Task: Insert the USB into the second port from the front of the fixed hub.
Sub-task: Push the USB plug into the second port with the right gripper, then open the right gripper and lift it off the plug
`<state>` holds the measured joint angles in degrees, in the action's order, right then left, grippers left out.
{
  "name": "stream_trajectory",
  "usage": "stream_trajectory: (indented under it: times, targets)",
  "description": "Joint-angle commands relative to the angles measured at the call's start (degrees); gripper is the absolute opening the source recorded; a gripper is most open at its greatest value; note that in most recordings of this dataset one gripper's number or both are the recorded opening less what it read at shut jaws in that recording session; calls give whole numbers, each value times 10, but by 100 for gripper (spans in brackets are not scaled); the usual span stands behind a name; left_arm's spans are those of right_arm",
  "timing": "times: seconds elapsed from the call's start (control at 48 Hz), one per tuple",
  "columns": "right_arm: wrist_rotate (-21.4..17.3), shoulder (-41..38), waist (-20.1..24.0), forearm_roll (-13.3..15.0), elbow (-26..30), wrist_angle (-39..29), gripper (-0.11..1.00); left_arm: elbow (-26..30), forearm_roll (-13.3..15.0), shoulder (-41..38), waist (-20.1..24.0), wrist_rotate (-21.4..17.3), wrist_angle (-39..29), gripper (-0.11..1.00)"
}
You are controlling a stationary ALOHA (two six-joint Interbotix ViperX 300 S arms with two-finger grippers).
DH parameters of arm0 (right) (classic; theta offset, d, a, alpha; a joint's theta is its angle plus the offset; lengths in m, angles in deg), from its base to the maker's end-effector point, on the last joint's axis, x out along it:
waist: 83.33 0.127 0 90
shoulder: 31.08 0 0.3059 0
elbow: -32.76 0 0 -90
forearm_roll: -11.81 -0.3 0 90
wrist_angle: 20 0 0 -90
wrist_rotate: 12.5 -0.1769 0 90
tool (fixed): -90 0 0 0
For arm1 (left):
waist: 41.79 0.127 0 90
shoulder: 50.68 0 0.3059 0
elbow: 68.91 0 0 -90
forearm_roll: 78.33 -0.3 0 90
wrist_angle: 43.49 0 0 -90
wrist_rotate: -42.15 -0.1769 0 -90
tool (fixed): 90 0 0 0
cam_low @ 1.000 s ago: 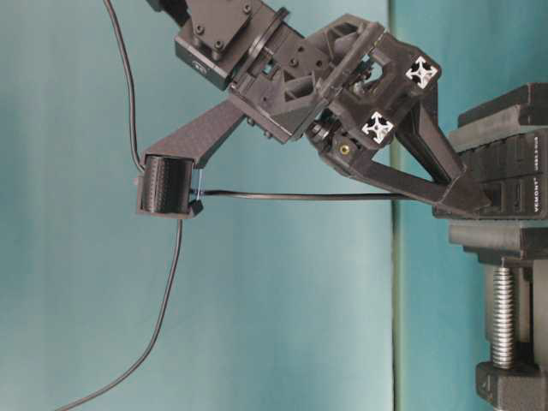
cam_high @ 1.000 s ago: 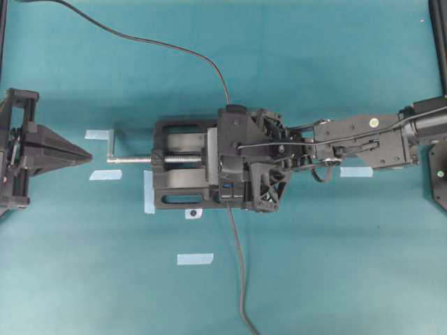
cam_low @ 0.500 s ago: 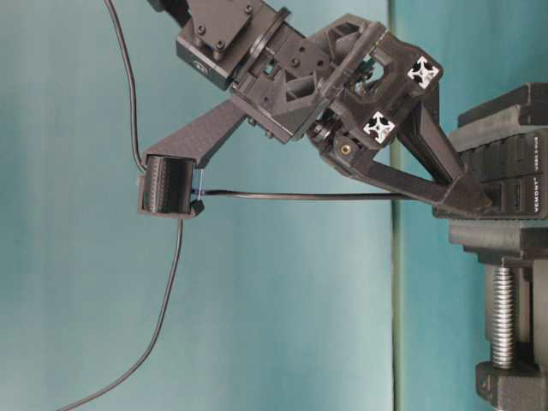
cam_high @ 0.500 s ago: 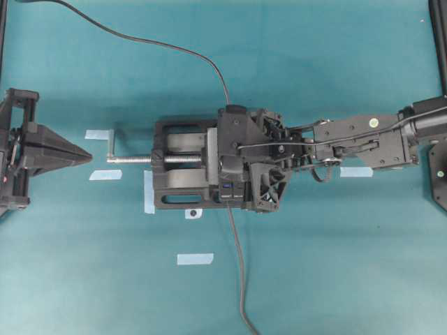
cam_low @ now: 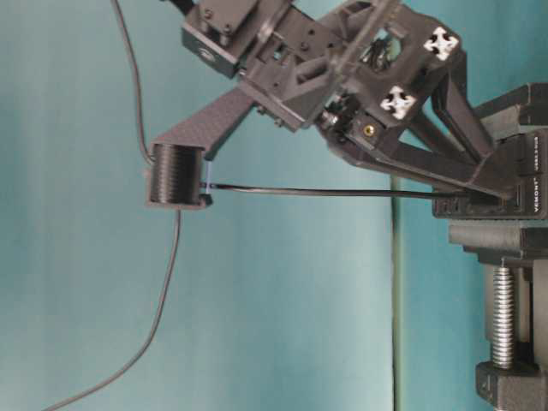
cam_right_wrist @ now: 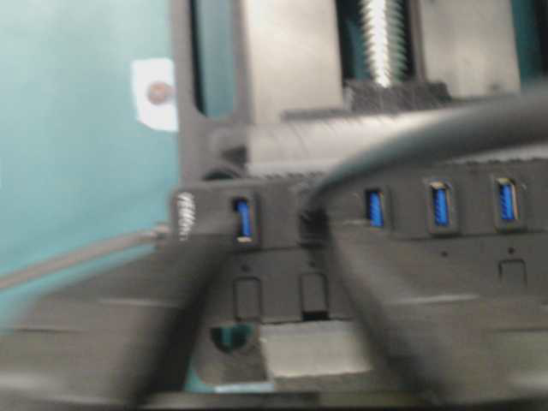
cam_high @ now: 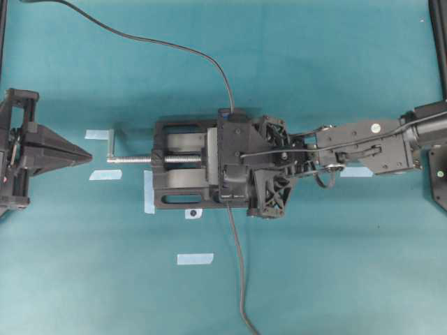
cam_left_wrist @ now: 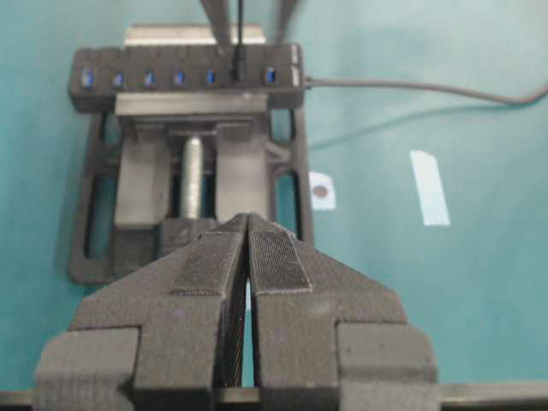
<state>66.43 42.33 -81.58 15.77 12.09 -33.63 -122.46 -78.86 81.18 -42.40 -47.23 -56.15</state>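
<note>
The fixed hub (cam_left_wrist: 145,79) lies clamped across the far end of the vise, its row of blue ports facing up. In the right wrist view the hub (cam_right_wrist: 467,224) crosses the middle of the frame. The USB (cam_right_wrist: 309,216) stands plugged into the second port from the end with the hub's lead; the USB (cam_left_wrist: 241,63) also shows in the left wrist view. My right gripper (cam_right_wrist: 295,257) is open, one finger on each side of the plug and apart from it. From overhead the right gripper (cam_high: 229,166) covers the hub. My left gripper (cam_left_wrist: 248,227) is shut on nothing, well left of the vise.
The black vise (cam_high: 174,159) with its silver screw sits mid-table. The hub's lead (cam_high: 237,265) trails toward the front edge. The USB's long cable (cam_high: 160,43) runs off to the back left. Pale tape strips (cam_high: 195,259) lie on the teal cloth.
My right gripper has opened and let go of the USB, which stays in its port. The fingers have spread wide and the wrist has shifted slightly. The left arm has not moved.
</note>
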Motion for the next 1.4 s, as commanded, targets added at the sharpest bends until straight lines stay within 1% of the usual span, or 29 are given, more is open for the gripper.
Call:
stream_trajectory:
  times: [0.0,0.042,0.125,0.375,0.813,1.063,1.376]
  targets:
    - [-18,20,1,-4,10,3,82,9,-1,-1,1,1,6,0]
    - [-25,20,1,-4,10,2,86,9,-1,1,1,1,6,0]
    - [-32,20,1,-4,9,4,85,9,-1,4,1,1,6,0]
    - [-30,19,-3,-4,6,6,84,7,-1,8,1,2,6,0]
    - [-26,27,-13,6,5,5,84,9,-1,8,1,1,6,0]
    - [-26,74,-13,6,-14,6,84,8,-1,8,1,1,5,0]
    - [-25,163,-13,6,-70,6,84,11,-1,8,1,-1,6,0]
